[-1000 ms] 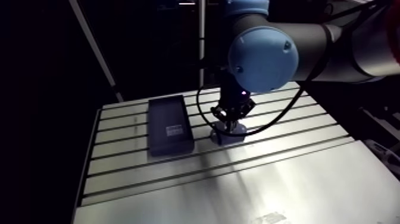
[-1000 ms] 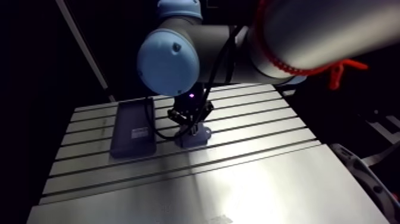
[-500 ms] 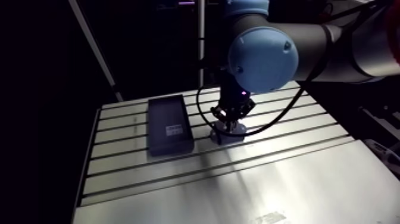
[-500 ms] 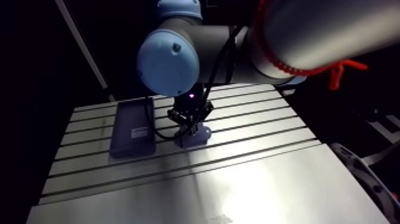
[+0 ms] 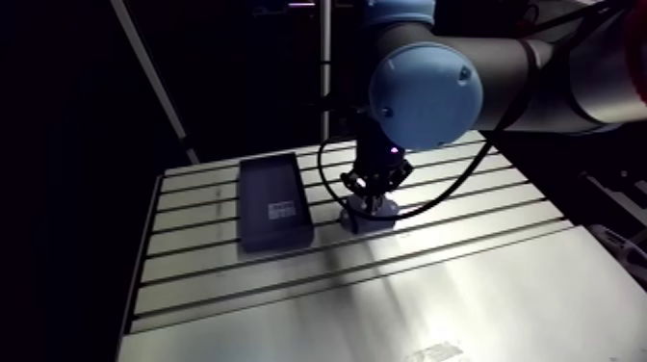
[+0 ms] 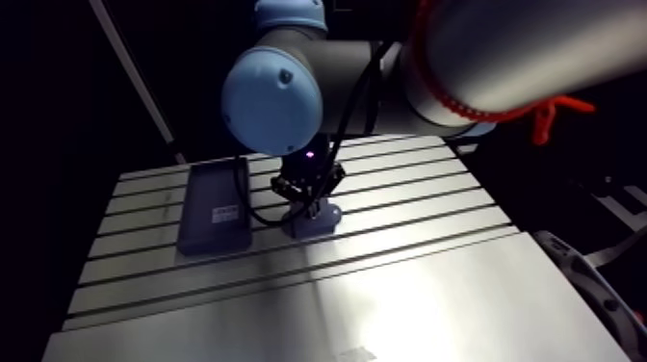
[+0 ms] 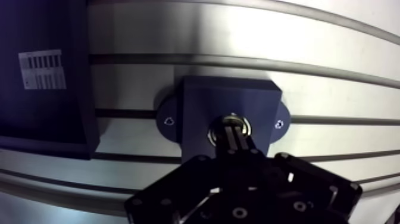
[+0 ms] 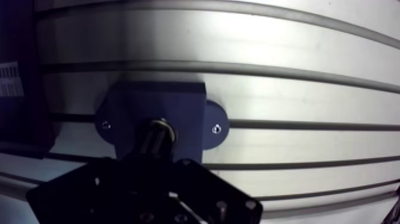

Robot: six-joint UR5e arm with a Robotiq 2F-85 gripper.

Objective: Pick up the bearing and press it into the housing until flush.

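Observation:
A dark blue housing (image 7: 232, 98) with two screw ears sits bolted on the slotted table. In the wrist view a metal bearing (image 7: 214, 131) shows as a shiny ring in the housing's bore. My gripper (image 7: 234, 132) is shut, its two fingers pressed together, and the tips rest on the middle of the bearing. The fingers hide part of the ring, so how deep it sits cannot be made out. In the arm view the gripper (image 5: 367, 198) stands upright right over the housing (image 5: 377, 221).
A flat black box (image 5: 274, 200) with a white label lies on the table just beside the housing, also seen in the wrist view (image 7: 36, 71). The aluminium table (image 5: 433, 289) with its long slots stretches toward the near edge.

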